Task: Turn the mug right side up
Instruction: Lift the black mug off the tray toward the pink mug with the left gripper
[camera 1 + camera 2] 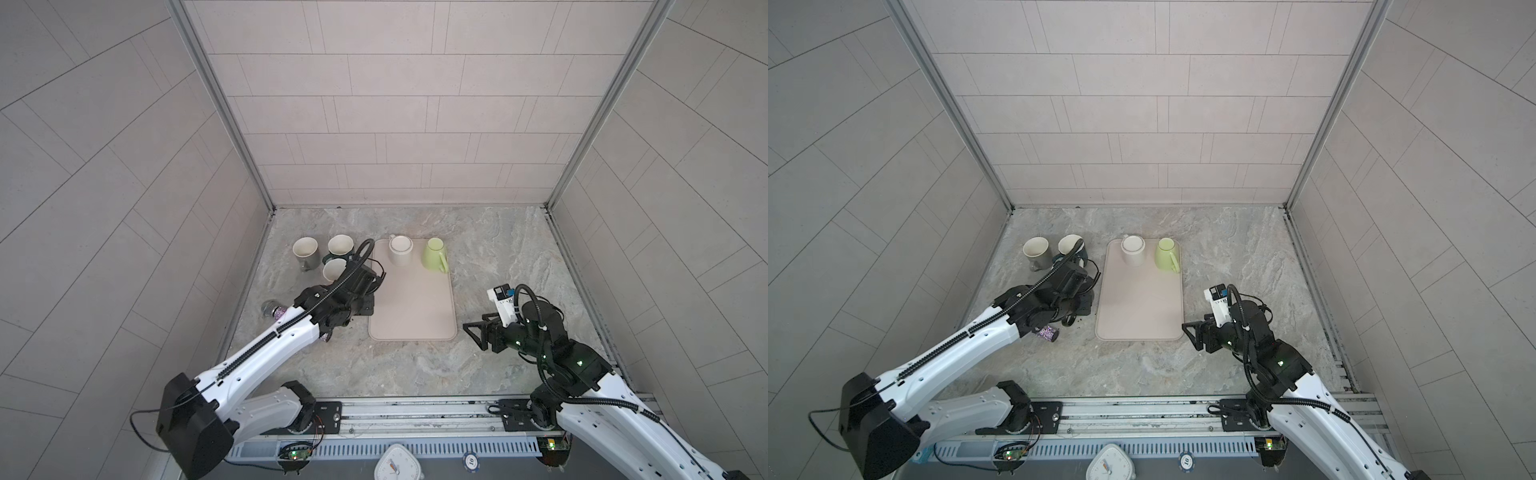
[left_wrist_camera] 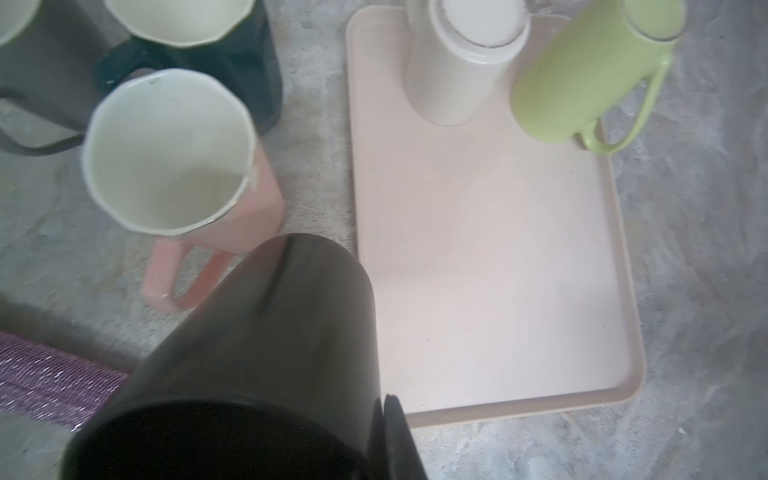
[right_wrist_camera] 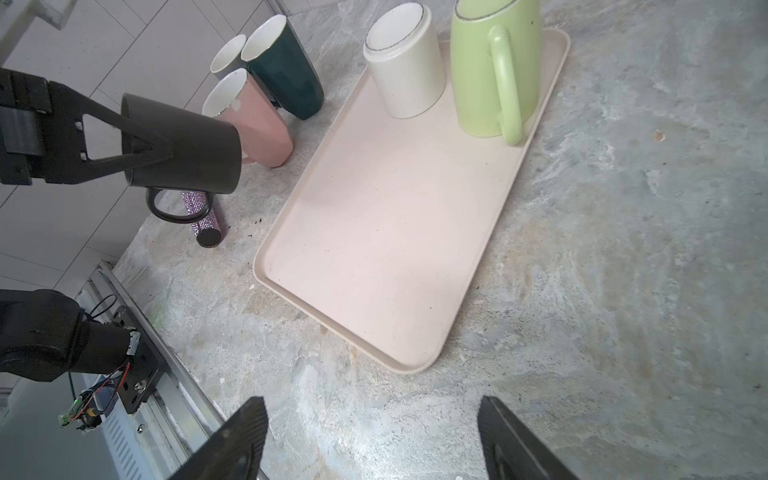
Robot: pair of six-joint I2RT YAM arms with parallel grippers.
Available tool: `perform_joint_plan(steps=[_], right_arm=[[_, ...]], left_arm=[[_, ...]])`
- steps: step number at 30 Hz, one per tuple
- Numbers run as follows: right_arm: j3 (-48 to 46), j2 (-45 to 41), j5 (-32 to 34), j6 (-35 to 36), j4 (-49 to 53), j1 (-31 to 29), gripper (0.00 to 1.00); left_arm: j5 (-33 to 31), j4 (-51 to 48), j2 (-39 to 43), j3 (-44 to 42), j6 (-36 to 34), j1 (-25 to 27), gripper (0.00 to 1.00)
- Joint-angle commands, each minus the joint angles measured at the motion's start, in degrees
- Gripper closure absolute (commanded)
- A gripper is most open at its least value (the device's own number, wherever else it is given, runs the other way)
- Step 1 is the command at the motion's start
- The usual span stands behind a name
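Crowding the held black mug (image 3: pixel 199 145): pink mug (image 3: pixel 266 129), glitter tube (image 3: pixel 208 230), tray (image 3: pixel 374 228).

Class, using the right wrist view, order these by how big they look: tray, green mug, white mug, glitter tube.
1. tray
2. green mug
3. white mug
4. glitter tube, partly hidden behind the black mug handle, so its full size is unsure

Down from high over the near edge in both top views; close from wrists, sharing pale pink rectangular tray (image 3: pixel 374 232).
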State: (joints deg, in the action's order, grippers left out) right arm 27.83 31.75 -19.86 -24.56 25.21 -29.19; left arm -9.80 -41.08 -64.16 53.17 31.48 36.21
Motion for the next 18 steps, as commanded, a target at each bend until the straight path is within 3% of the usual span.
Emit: perform_joint_plan(steps=[1, 18], right_arm=[[2.1, 0.9, 1.1, 1.4, 1.7, 0.2, 0.19], [3.5, 5.8, -0.1, 1.9, 1.1, 0.2, 0.19]], left_arm=[[-3.6, -4.2, 1.8, -0.7, -1.8, -2.2, 1.00], [4.7, -2.1, -6.8, -0.2, -4.7, -5.8, 1.00]])
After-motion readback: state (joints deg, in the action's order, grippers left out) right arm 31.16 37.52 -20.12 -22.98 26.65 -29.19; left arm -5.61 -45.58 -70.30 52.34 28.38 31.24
